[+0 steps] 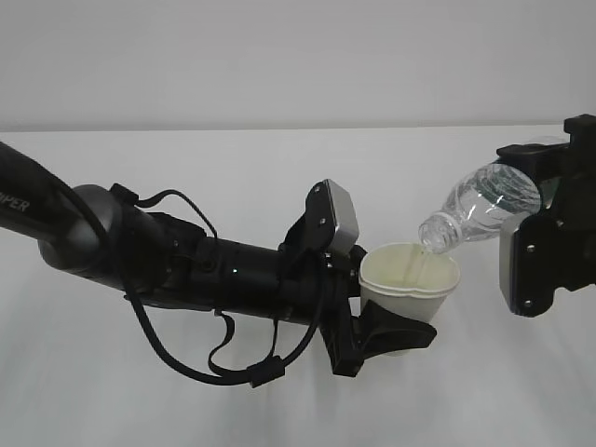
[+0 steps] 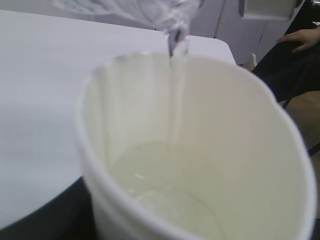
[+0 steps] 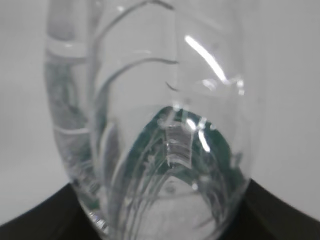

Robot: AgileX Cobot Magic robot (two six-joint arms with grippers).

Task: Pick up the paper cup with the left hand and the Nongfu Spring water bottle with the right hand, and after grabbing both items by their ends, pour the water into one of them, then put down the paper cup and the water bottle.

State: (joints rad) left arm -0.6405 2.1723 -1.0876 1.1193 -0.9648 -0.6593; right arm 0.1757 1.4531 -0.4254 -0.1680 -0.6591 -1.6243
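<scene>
1. Your left tool [image 1: 386, 331] is closed around the lower part of the paper cup [image 1: 410, 279], holding it upright and lifted above the white bench [image 1: 279, 410]. The cup's rim looks pressed slightly out of round.
2. Your right tool [image 1: 549, 200] holds the Nongfu Spring water bottle [image 1: 480, 209] by its base end, at the right edge of the exterior view. The bottle is tilted with the neck pointing down and to the left, its open mouth just above the cup's rim.
3. In the left wrist view, the cup [image 2: 200, 150] fills most of the picture. A shallow pool of water lies in its pale bottom, and the bottle's neck [image 2: 177, 37] sits above the far rim with a thin stream falling from it.
4. In the right wrist view, the clear ribbed bottle [image 3: 160, 125] stands close before the camera, a dark green patch showing through its wall. The black tool parts show only at the lower corners.
5. A person's hand [image 2: 302, 37] rests at the upper right of the left wrist view, well away from the cup.
</scene>
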